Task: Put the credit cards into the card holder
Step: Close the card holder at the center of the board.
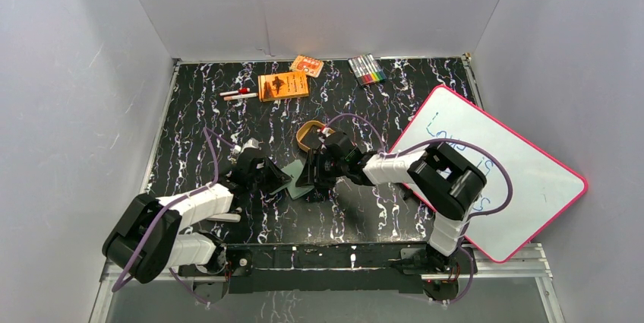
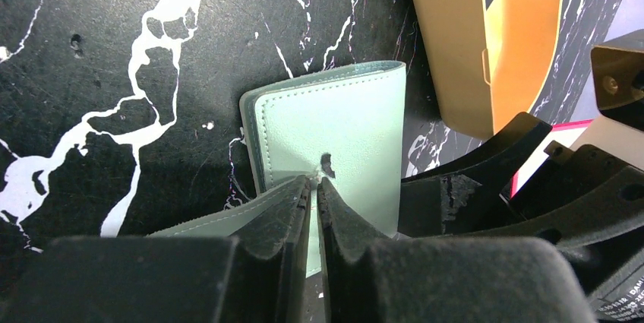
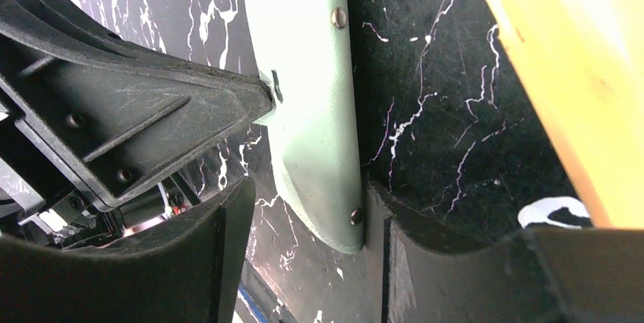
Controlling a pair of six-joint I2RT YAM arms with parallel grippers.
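Note:
The sage-green card holder (image 1: pixel 293 180) lies on the black marbled table between my two grippers. In the left wrist view the card holder (image 2: pixel 342 125) is spread open, and my left gripper (image 2: pixel 314 182) is shut on one thin flap of it. My left gripper (image 1: pixel 275 174) comes at it from the left. In the right wrist view the card holder (image 3: pixel 315 102) shows two snap studs. My right gripper (image 3: pixel 307 213) is open around its lower corner, with the right finger (image 3: pixel 380 247) touching its edge. My right gripper (image 1: pixel 309 174) is on its right side. No credit cards are in view.
A golden oval tin (image 1: pixel 311 134) stands just behind the card holder. An orange booklet (image 1: pixel 283 85), a small orange pack (image 1: pixel 307 65), pens (image 1: pixel 238 94) and markers (image 1: pixel 366 69) lie at the back. A pink-framed whiteboard (image 1: pixel 494 175) covers the right side.

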